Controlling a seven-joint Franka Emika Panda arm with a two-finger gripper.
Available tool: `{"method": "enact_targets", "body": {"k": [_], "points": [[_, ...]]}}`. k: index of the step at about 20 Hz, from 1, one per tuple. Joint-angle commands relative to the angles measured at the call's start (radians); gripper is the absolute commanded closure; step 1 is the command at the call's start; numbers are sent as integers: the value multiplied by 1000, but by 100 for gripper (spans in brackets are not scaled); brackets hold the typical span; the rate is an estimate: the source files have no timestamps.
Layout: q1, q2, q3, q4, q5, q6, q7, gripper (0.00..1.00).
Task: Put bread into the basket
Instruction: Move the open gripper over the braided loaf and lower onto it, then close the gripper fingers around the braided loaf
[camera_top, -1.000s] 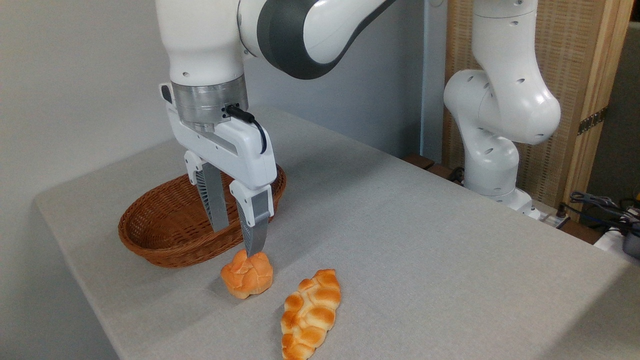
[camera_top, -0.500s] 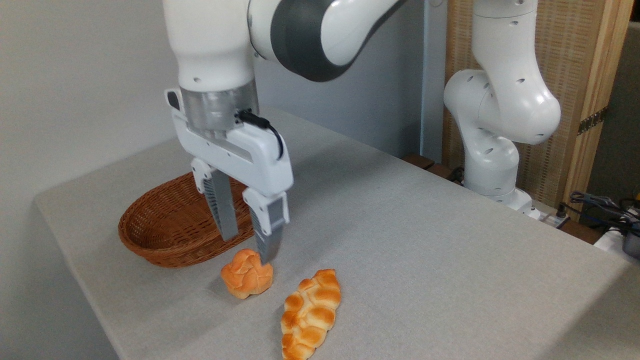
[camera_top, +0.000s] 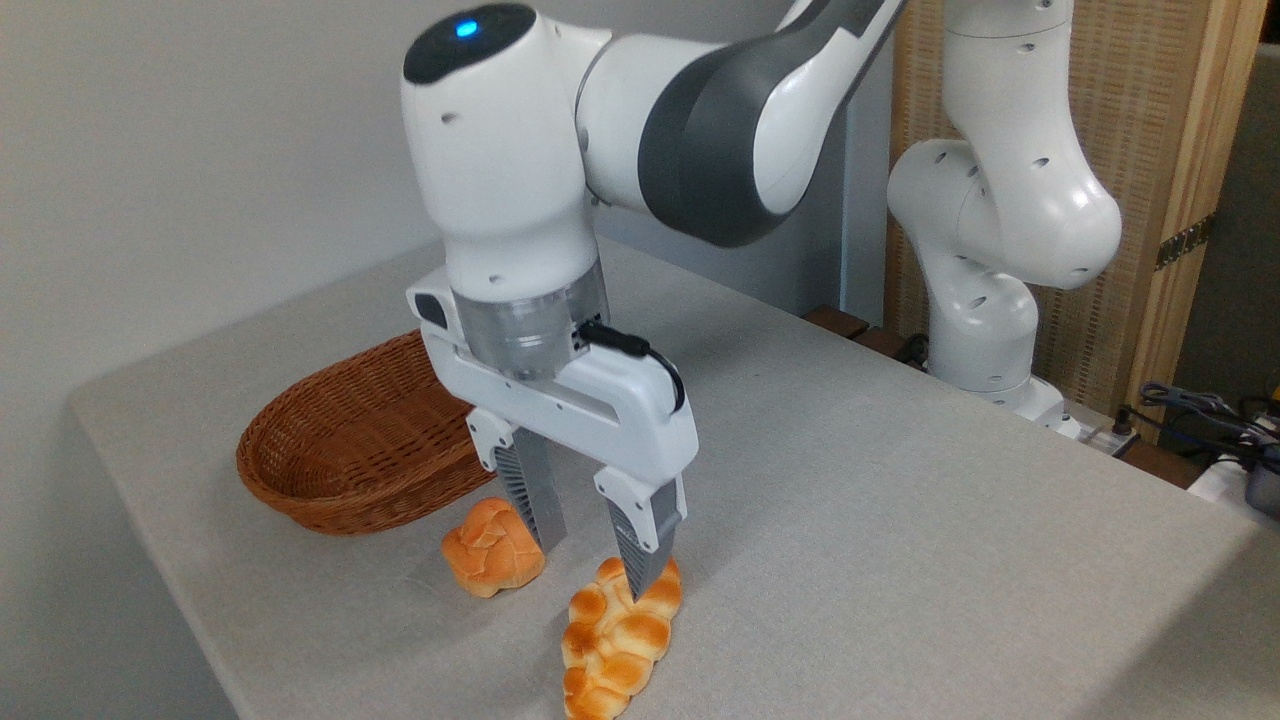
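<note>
A long braided golden-orange bread loaf (camera_top: 618, 642) lies on the grey cloth-covered table (camera_top: 900, 520) at the near edge; the white two-finger gripper (camera_top: 596, 565) hangs over its far end, fingers spread and clasping nothing; a small round knotted orange roll (camera_top: 492, 548) sits just left; behind it rests the shallow oval reddish-brown wicker basket (camera_top: 350, 450).

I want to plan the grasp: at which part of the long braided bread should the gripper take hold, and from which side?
Best from above, across the braided bread near its middle: it lies flat, long and narrow, so the open gripper spans its width. It now hovers over the far end; nearer the middle would probably balance better.
</note>
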Motion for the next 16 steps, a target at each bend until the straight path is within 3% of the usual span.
{"method": "enact_targets", "body": {"k": [1, 8, 12, 16], "points": [[-3, 18, 34, -10, -14, 3, 16, 0], [-2, 67, 34, -7, -17, 22, 16, 0], [-4, 90, 28, -6, -74, 80, 15, 0], [-4, 106, 23, -7, -73, 89, 16, 0]]}}
